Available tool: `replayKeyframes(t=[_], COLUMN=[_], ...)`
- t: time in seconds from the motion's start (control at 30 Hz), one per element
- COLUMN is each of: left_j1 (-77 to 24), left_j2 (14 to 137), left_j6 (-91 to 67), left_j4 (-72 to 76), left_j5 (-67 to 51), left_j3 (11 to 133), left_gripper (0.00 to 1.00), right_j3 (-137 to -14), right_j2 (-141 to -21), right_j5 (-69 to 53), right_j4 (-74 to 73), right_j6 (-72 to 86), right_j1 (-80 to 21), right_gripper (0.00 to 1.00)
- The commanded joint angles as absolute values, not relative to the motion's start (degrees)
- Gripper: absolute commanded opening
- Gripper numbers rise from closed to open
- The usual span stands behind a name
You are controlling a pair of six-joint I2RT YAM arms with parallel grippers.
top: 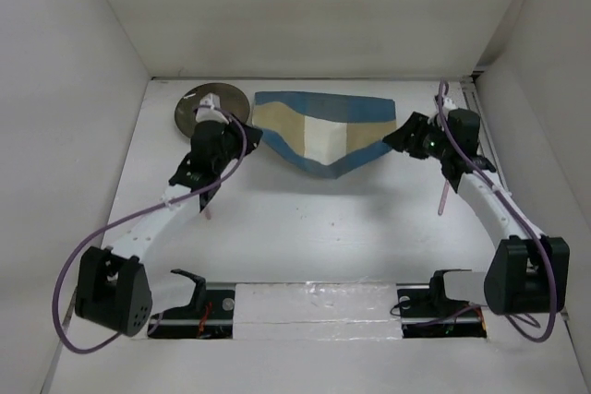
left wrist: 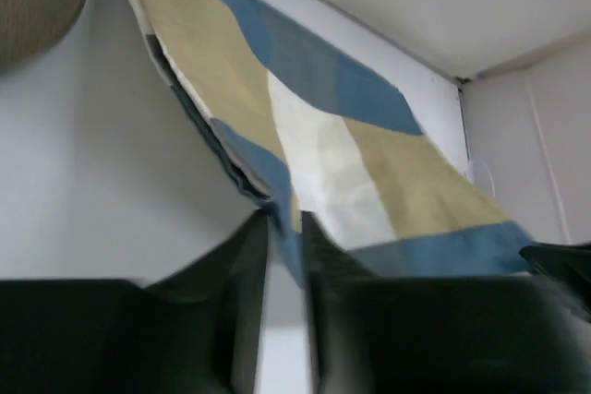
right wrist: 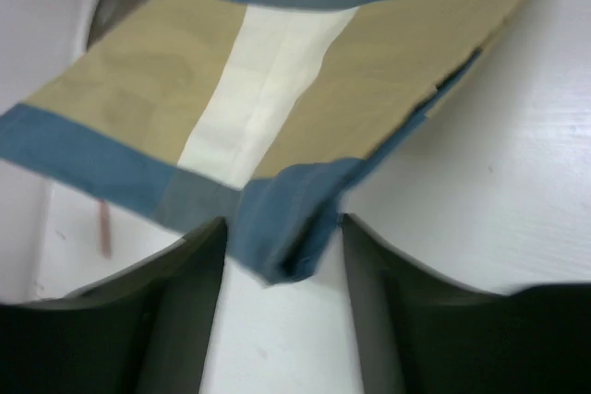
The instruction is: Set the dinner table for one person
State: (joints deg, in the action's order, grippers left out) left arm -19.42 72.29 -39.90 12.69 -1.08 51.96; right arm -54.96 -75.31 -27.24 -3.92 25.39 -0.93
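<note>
Placemat [top: 319, 140], blue-and-beige checked cloth, sags limp and light between both arms at 12 o'clock over the white counter [top: 305, 237], itself rigid, flat and fixed beneath them. Left end effector [left wrist: 284, 219] pinches the 9 o'clock corner, and right end effector [right wrist: 282, 228] is open around the 3 o'clock corner; corners look the best hold. Both forearms reach far, wrists angled inward. Plate [top: 199, 106] lies at 11 o'clock.

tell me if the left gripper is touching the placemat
Touching. The left wrist view shows the left gripper pinching the blue edge of the placemat, cloth caught between its two fingers.
</note>
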Motion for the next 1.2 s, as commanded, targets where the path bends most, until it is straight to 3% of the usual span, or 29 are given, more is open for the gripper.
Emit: replayKeyframes(t=[0.0,0.03,0.07,0.13,0.17,0.2,0.23,0.37,0.53,0.67,0.9,1.17], left_j1=[-19.7,-19.7,-19.7,-19.7,-19.7,-19.7,-19.7,-19.7,-19.7,-19.7,-19.7,-21.4], left_j2=[62.4,60.2,55.2,50.2,47.9,44.9,44.3,53.9,84.8,100.6,108.5,109.7], left_j6=[-42.1,-43.3,-43.3,-43.9,-44.5,-44.5,-44.5,-43.0,-41.7,-41.7,-43.7,-46.6], left_j4=[23.2,21.9,20.9,19.5,18.6,18.6,19.5,21.4,5.0,-8.5,-14.1,-14.2], left_j5=[-4.2,-4.2,-2.1,0.2,1.0,1.1,1.1,-2.5,-6.0,-6.0,-3.9,-0.3], left_j3=[42.9,40.8,37.2,34.9,34.4,34.4,34.4,41.9,68.9,83.7,83.1,74.5], left_gripper=[0.21,0.32,0.42,0.55,0.66,0.78,1.00,1.00,1.00,1.00,1.00,1.00], right_j3=[-48.4,-46.9,-45.3,-46.0,-47.2,-48.9,-53.0,-68.7,-83.7,-85.3,-78.1,-90.1], right_j2=[-66.3,-63.8,-59.1,-56.3,-56.3,-58.1,-60.2,-76.7,-97.5,-104.4,-107.4,-119.6], right_j5=[-29.4,-27.7,-26.5,-22.1,-20.8,-19.6,-18.4,-7.3,0.0,1.6,2.9,4.0], right_j4=[1.8,1.8,1.8,1.1,0.4,-0.6,-3.3,-16.3,-27.6,-30.4,-27.9,-38.0], right_j6=[27.4,27.4,27.9,27.9,27.9,27.1,25.8,22.0,23.2,24.5,24.7,19.8], right_j1=[-0.8,-0.8,-1.7,-3.2,-4.0,-5.8,-6.8,-12.2,-15.0,-15.8,-16.3,-15.8], right_gripper=[0.65,0.74,1.00,1.00,1.00,1.00,1.00,1.00,1.00,1.00,1.00,0.95])
